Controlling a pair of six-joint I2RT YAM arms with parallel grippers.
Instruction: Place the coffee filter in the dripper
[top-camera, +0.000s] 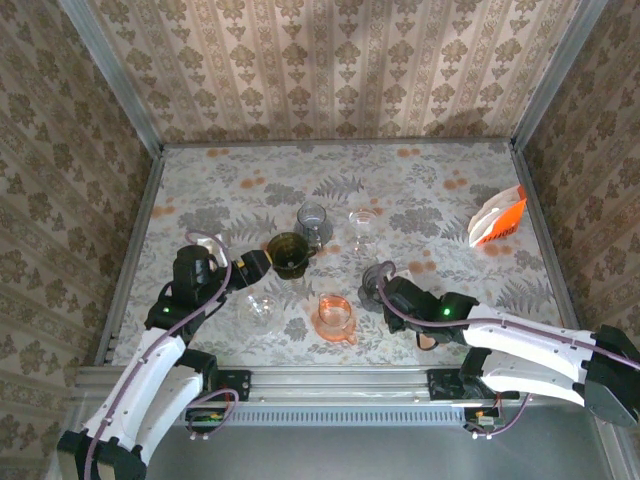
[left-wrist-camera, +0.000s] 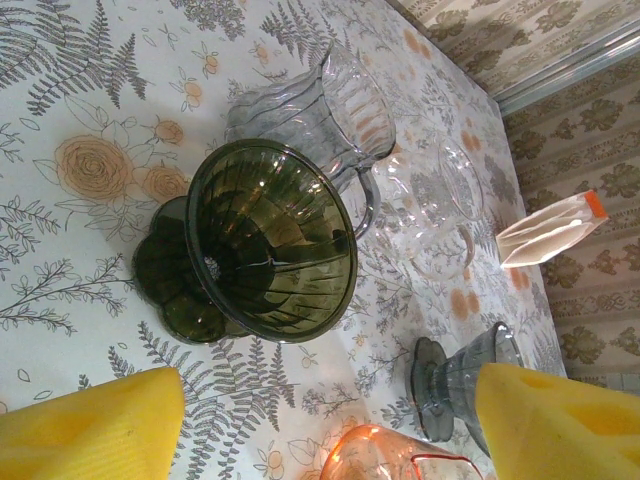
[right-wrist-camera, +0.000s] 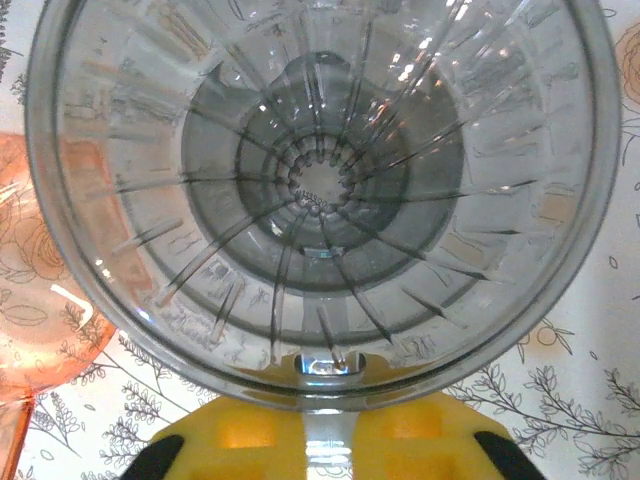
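Grey ribbed glass dripper (right-wrist-camera: 320, 190): your right gripper (right-wrist-camera: 322, 445) seems clamped on its handle, left gripper (left-wrist-camera: 325, 425) wide open; steady it.

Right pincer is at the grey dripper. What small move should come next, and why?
Probably lift the grey dripper slightly, straight up. The right pincer is shut on its handle, and the orange jug sits close beside it, so a sideways drag could knock that.
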